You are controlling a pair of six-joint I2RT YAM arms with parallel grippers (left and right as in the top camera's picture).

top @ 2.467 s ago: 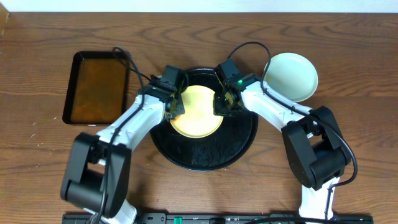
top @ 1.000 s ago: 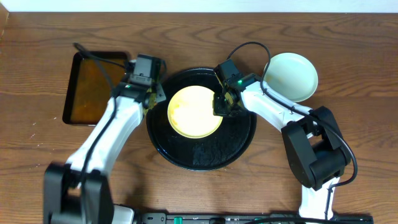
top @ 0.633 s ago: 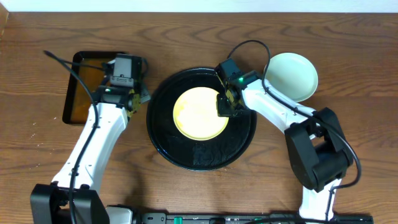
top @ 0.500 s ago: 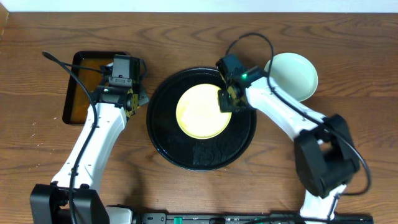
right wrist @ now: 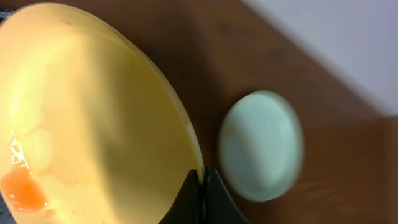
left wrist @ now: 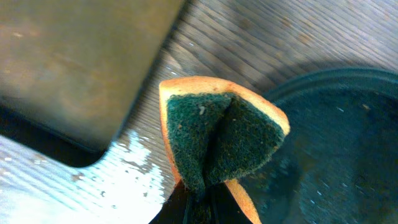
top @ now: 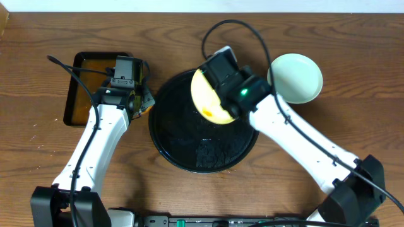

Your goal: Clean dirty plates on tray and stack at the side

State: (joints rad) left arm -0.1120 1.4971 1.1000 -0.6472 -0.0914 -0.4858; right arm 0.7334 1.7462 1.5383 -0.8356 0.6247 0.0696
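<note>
The right claw (right wrist: 201, 184) is pinching the rim of the pale yellow plate (top: 205, 101), its two dark fingers pressed together on the thin edge with the plate standing out from them. The plate is hanging tilted steeply on edge over the far part of the round black tray (top: 203, 142), not lying flat on it. Much of the plate is hidden under the right wrist in the overhead view. What shows there is a narrow yellow oval, its long axis running from the far left down toward the near right. In the right wrist view the rim is sweeping in a curve from the upper left down to the claw at the bottom. The face is looking glossy and mostly clean, with faint wet streaks, and an orange smear (right wrist: 22, 190) is sitting near the lower edge.

The mint plate (top: 295, 77) is lying flat on the bench (top: 353, 50), just beside the tray's right rim and well apart from the raised plate.

The left claw (left wrist: 200, 200) is squeezing a folded sponge (left wrist: 221, 134), green scouring face outward and orange backing showing. It is hovering over the bench between the rectangular tray (top: 98, 88) and the round tray's left rim.
</note>
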